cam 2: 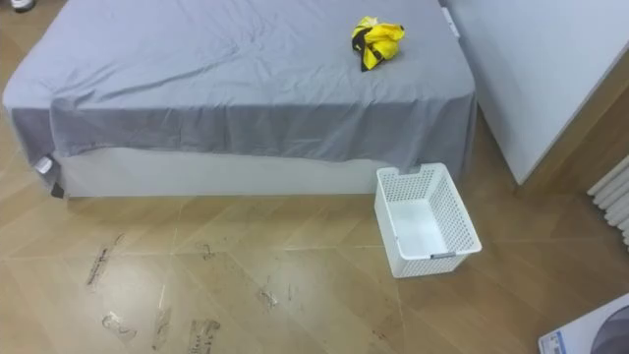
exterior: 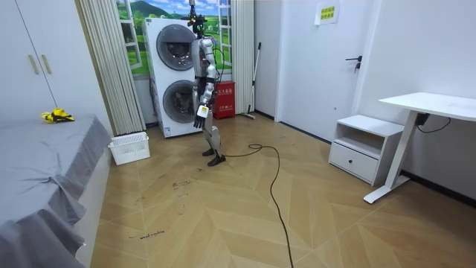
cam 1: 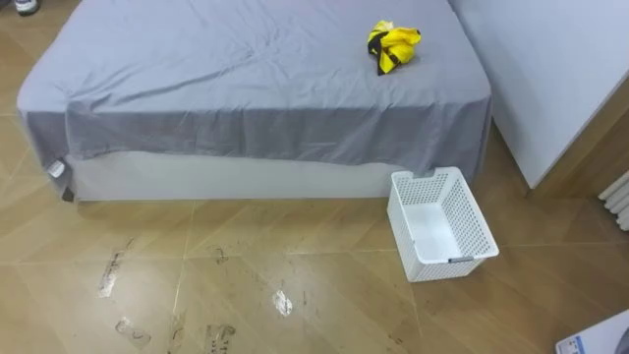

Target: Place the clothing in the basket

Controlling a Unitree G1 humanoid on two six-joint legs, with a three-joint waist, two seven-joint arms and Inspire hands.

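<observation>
Yellow and black clothes (cam 1: 392,45) lie in a crumpled bundle on top of the bed (cam 1: 246,79), near its far right corner as the robot's head camera sees it. Black bands cross the yellow cloth, and no lettering on it can be made out. The bed is covered by a grey sheet that hangs down over the near side.

On the wooden floor (cam 1: 295,295), just beside the bed's near right corner, stands a white plastic basket (cam 1: 472,224) with perforated walls. Nothing lies in it, and it is well apart from the clothes. Dark scuff marks and a pale smear spot the boards in front of the bed.

In the room view the robot stands upright in front of two stacked washing machines (exterior: 172,74), facing the bed, with open floor between it and the basket. Its left hand (exterior: 201,113) hangs by its hip and holds nothing that can be seen. It is too small there to tell whether it is open or closed.

Several things in the room carry print, all too small to read:
- a small yellow-green sign (exterior: 326,13) high on the white door
- a red box (exterior: 223,100) on the floor beside the machines
- a landscape poster (exterior: 149,11) above the machines, which shows a picture rather than words

A long-handled mop (exterior: 256,71) leans against the wall beside the red box. At the room view's right are a white desk (exterior: 431,104) and a low white cabinet (exterior: 364,145).
</observation>
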